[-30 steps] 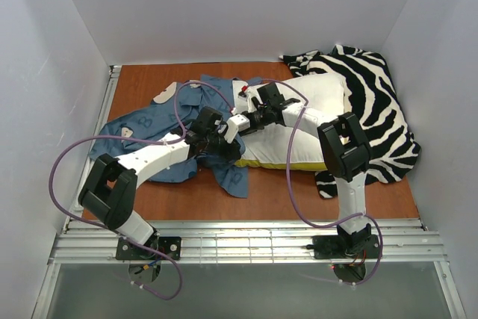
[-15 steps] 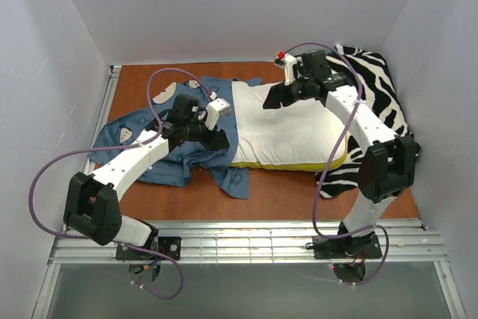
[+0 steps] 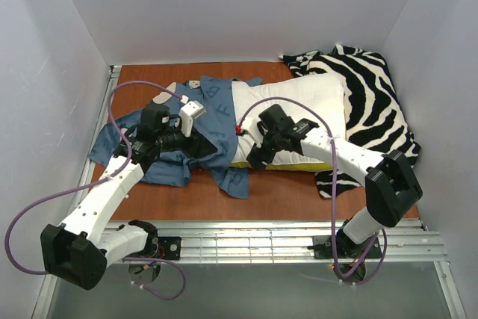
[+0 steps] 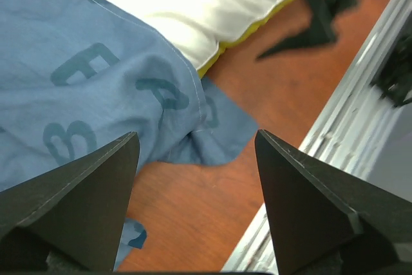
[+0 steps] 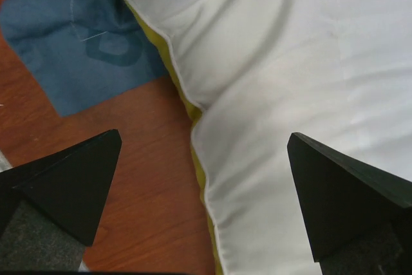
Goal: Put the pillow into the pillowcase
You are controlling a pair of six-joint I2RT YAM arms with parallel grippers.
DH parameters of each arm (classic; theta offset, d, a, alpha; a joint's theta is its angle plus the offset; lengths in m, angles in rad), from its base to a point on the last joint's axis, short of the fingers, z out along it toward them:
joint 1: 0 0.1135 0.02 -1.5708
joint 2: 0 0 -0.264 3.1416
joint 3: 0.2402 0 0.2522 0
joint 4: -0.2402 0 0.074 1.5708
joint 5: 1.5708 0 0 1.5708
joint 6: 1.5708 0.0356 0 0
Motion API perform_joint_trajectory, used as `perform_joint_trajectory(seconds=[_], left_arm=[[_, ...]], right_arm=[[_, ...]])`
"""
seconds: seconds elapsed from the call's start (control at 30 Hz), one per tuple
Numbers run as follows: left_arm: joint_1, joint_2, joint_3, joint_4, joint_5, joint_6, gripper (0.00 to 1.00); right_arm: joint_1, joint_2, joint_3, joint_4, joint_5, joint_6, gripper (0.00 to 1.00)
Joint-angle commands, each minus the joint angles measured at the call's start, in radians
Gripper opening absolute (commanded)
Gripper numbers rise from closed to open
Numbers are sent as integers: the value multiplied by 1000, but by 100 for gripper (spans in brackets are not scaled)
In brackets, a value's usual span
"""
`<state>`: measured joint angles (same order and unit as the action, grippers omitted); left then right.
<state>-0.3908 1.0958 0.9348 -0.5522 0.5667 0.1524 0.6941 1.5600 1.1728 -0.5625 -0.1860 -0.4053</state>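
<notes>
We've got nothing held: left fingers spread above the pillowcase hem, right fingers spread wide over the pillow's near-left corner. The pillow lies on the counter, left end just under the case edge, far end on the zebra cloth. We read this as a regrasp; next we need a pinch on the top hem only, then a lift and feed.
</notes>
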Motion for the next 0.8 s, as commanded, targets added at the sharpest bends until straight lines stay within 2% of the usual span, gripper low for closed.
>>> perform_joint_trajectory(seconds=[0.0, 0.13, 0.2, 0.23, 0.3, 0.33, 0.37, 0.4, 0.43, 0.47, 0.5, 0.57, 0.6, 0.67, 0.7, 0.77], left_arm=[[91, -17, 9, 3, 145, -175, 70], [113, -43, -5, -34, 157, -157, 71], [113, -60, -13, -84, 159, -61, 71], [115, -76, -17, -95, 159, 40, 72], [113, -151, -66, -109, 133, 171, 72], [113, -181, -91, -123, 124, 227, 72], [113, -229, -129, -143, 124, 386, 72], [113, -256, -154, -190, 131, 462, 72], [113, -283, -175, -210, 134, 548, 72], [113, -306, -195, -224, 137, 615, 72], [106, -353, -239, -227, 143, 742, 72], [86, -376, -269, -227, 157, 855, 71], [38, -373, -289, -200, 154, 934, 70], [-43, -353, -313, -125, 66, 946, 70], [-153, -341, -327, -38, 8, 949, 68], [-296, -310, -379, 59, -117, 963, 67]], right_arm=[[77, 0, -53, 229, 221, -79, 99], [150, 110, -107, 329, 402, -148, 99], [154, 182, -95, 340, 421, -158, 98], [154, 202, -84, 346, 433, -164, 97], [153, 247, -64, 351, 442, -168, 90], [154, 283, -55, 346, 435, -167, 72], [154, 296, -38, 346, 425, -161, 62], [151, 310, -29, 343, 409, -156, 38], [153, 313, -12, 313, 357, -147, 26], [151, 311, 16, 303, 333, -135, 9], [151, 299, 36, 288, 276, -127, 2], [151, 279, 66, 239, 217, -98, 1], [151, 258, 95, 227, 151, -89, 1], [150, 247, 126, 192, 105, -66, 1], [150, 245, 158, 178, 88, -57, 1], [147, 247, 182, 155, 45, -40, 1]])
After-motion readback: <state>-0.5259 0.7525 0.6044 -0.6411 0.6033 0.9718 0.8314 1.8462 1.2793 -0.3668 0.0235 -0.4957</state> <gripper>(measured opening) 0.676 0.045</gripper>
